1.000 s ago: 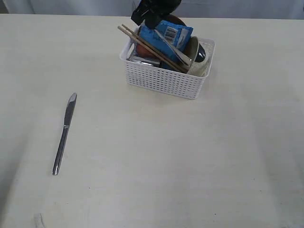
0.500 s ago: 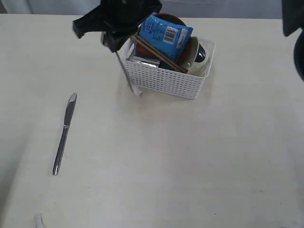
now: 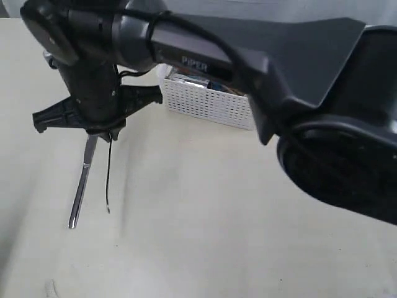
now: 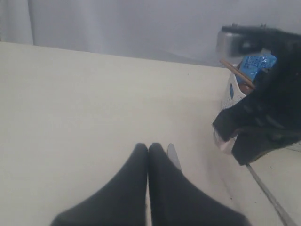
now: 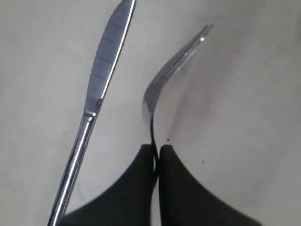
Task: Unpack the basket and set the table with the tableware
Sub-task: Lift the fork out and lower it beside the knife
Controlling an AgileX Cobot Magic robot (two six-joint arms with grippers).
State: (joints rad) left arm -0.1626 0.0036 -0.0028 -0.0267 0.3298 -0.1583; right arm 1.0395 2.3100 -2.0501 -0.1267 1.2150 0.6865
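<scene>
My right gripper point(image 3: 110, 133) point(image 5: 156, 149) has reached across to the left and is shut on the handle of the steel fork point(image 3: 108, 180) point(image 5: 169, 75). The fork hangs tines-down, just right of the steel knife point(image 3: 80, 186) point(image 5: 101, 80) lying on the cream table point(image 3: 205, 248). The white basket point(image 3: 208, 102) point(image 4: 231, 94) is mostly hidden behind the right arm; a chopstick point(image 4: 237, 75) and the blue packet point(image 4: 256, 66) poke out of it. My left gripper point(image 4: 148, 147) is shut and empty, held well above the table. Bowl, cup, spoon and plate are hidden.
The dark right arm point(image 3: 260, 68) spans the upper exterior view and covers most of the basket. Its wrist point(image 4: 268, 117) fills the right side of the left wrist view. A grey curtain point(image 4: 141, 23) runs behind the table's far edge.
The right arm has swung from the basket out to the left and lower, carrying the fork, which now hangs beside the knife. The knife has not moved.
</scene>
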